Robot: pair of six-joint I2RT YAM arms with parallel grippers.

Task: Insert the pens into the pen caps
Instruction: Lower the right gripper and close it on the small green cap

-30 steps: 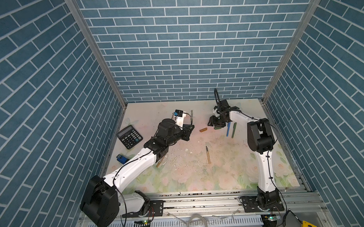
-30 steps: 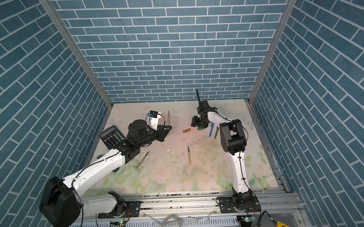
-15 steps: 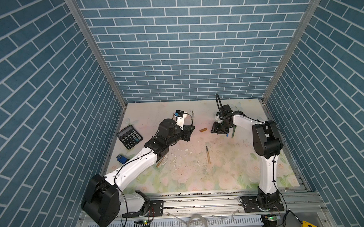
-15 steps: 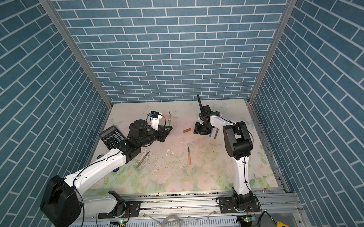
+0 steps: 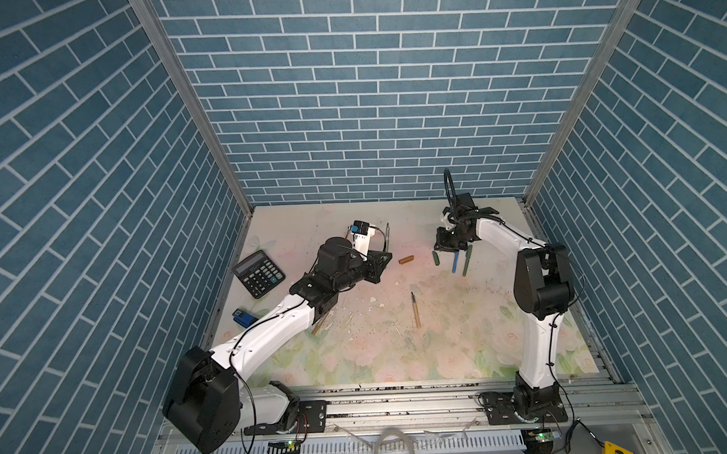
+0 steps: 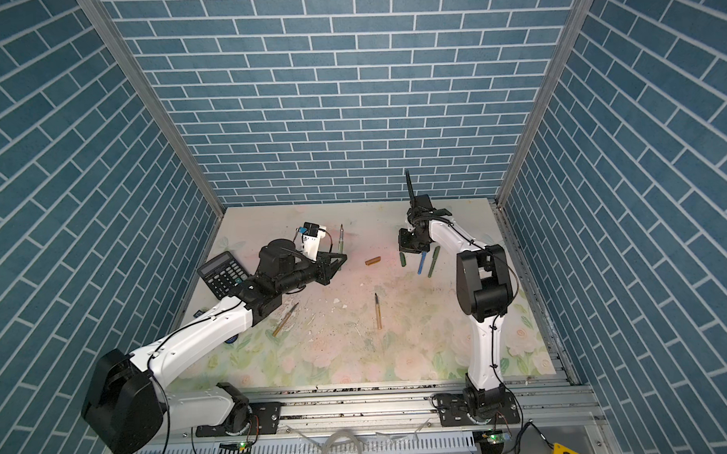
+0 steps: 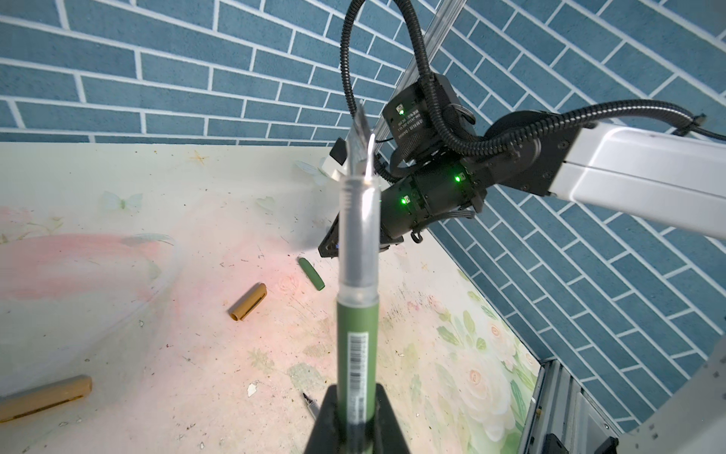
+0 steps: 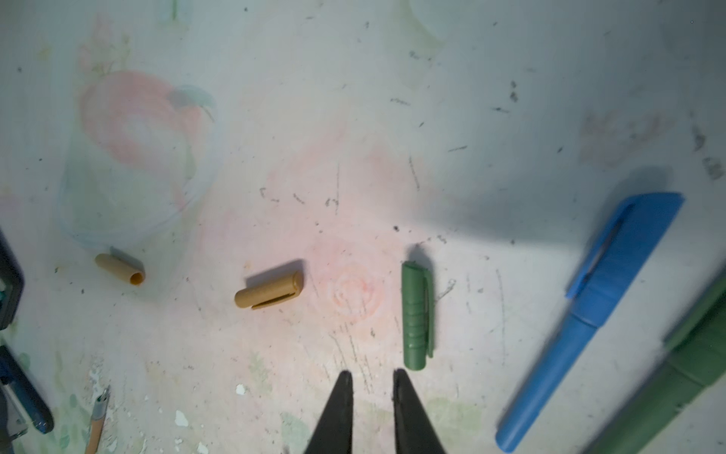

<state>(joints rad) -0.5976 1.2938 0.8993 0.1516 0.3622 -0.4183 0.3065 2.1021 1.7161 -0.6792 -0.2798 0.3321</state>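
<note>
Green pen (image 7: 357,338) is clamped nib-up in the left gripper (image 7: 355,397), likely presented for capping. Right gripper (image 8: 371,379) is narrowed to a slit, empty. In a top view, green cap (image 5: 436,258) is found just beside it at 7 o'clock, ungrasped.

Pale floral-print bench (image 5: 441,350), black desk calculator (image 5: 258,274) at left edge, small blue block (image 5: 242,317), tan stick pen (image 5: 415,310) at centre, second tan stick pen (image 6: 285,319) leftward, orange-brown tube cap (image 5: 406,259), green tube cap (image 5: 436,258), blue capped pen (image 5: 455,262), green capped pen (image 5: 466,261).
</note>
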